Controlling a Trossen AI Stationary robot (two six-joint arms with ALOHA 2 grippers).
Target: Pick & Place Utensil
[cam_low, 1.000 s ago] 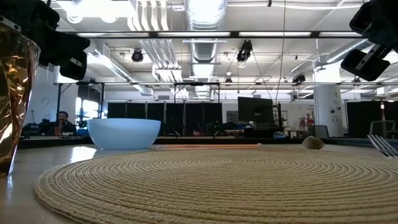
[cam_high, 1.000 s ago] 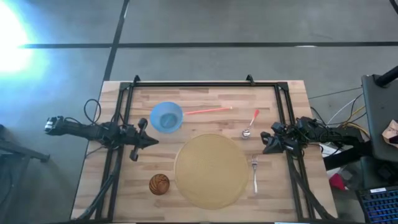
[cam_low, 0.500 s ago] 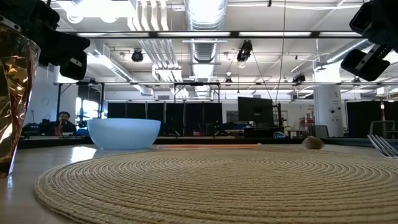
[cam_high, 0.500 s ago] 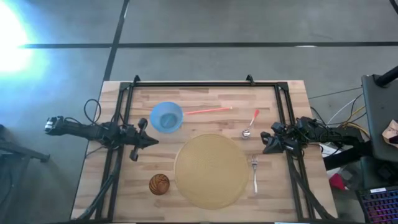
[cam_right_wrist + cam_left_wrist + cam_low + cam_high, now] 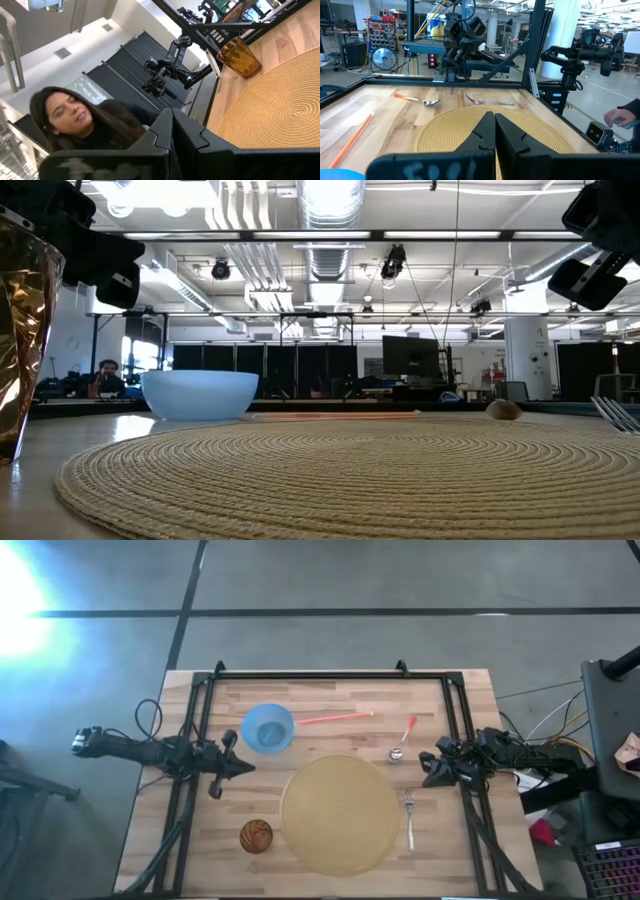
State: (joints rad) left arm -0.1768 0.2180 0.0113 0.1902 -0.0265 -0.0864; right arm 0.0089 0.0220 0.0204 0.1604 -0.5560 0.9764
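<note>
You are looking at a round woven placemat (image 5: 340, 814) lying nearest you on the tabletop (image 5: 330, 700), with an amber faceted cup (image 5: 256, 836) just off its left edge and a metal fork (image 5: 410, 820) lying just beside its right edge, tines pointing away from you. Nothing is being carried yet, so the pick is still ahead of you.

Both arms are waiting at mid-table. The left gripper (image 5: 240, 767) is hovering left of the placemat with its fingers (image 5: 485, 131) pressed together and holding nothing. The right gripper (image 5: 424, 763) is hovering at the right side, its fingers (image 5: 167, 127) likewise together and empty, and it is sitting between the fork and the spoon (image 5: 402, 740), near both.

Farther back, the spoon is resting with its metal bowl nearest the placemat and its red handle angling away. Beyond that, a blue bowl (image 5: 268, 727) is standing at the far left with an orange stick (image 5: 335, 718), possibly a straw, lying beside it.

Either utensil is probably light, stiff and thin, lying flat on wood, so it will likely slide or pivot if pinched off-centre. You should be taking hold across the handle near its middle, fingers straddling its width.
</note>
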